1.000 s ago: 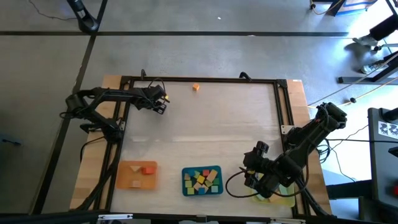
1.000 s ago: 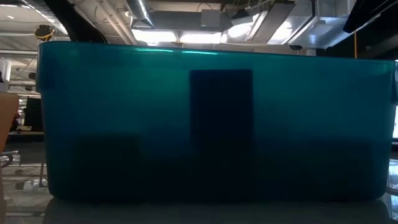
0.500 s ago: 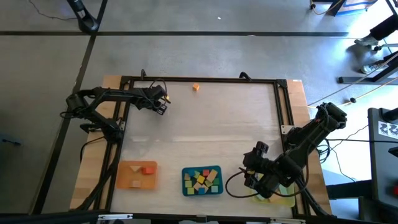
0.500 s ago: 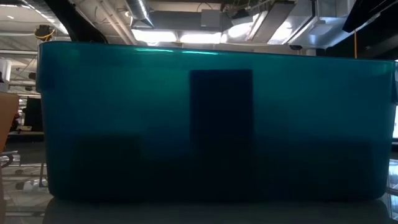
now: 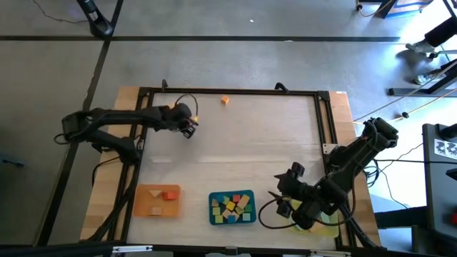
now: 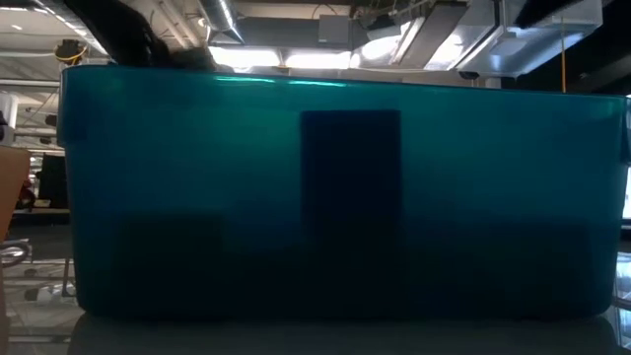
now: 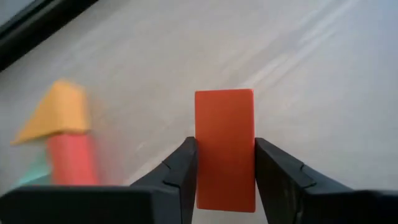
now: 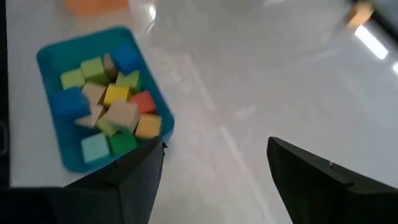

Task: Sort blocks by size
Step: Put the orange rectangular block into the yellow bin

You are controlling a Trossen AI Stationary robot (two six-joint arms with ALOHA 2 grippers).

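My left gripper (image 5: 188, 126) is over the far left of the table and is shut on a red-orange oblong block (image 7: 224, 118). A blurred orange wedge and a red shape (image 7: 62, 140) lie beyond it. My right gripper (image 5: 283, 203) hangs open and empty near the front, right of the teal tray (image 5: 214, 214), which holds several mixed blocks (image 8: 109, 102). An orange block (image 5: 170, 193) lies in the orange tray (image 5: 146, 207). A small orange block (image 5: 225, 101) lies alone on the table by the far edge. My left gripper pinches the oblong block between its two fingers (image 7: 180, 168), which are on its two long sides (image 7: 202, 163). The fingers lie along the block, and its far end (image 7: 224, 99) sticks out past the fingertips. The block's near end shows between the fingers.
A yellow tray (image 5: 325, 228) lies under my right arm at the front right. A black frame (image 5: 235, 91) runs around the table. The teal tray's wall (image 6: 345, 197) fills the low view. The wooden middle of the table (image 5: 243, 150) is bare.
My left gripper has moved a little toward the table's right and near edge, and has shut on the block, while its arm's elbow has swung out toward the left. My right gripper has edged slightly toward the teal tray.
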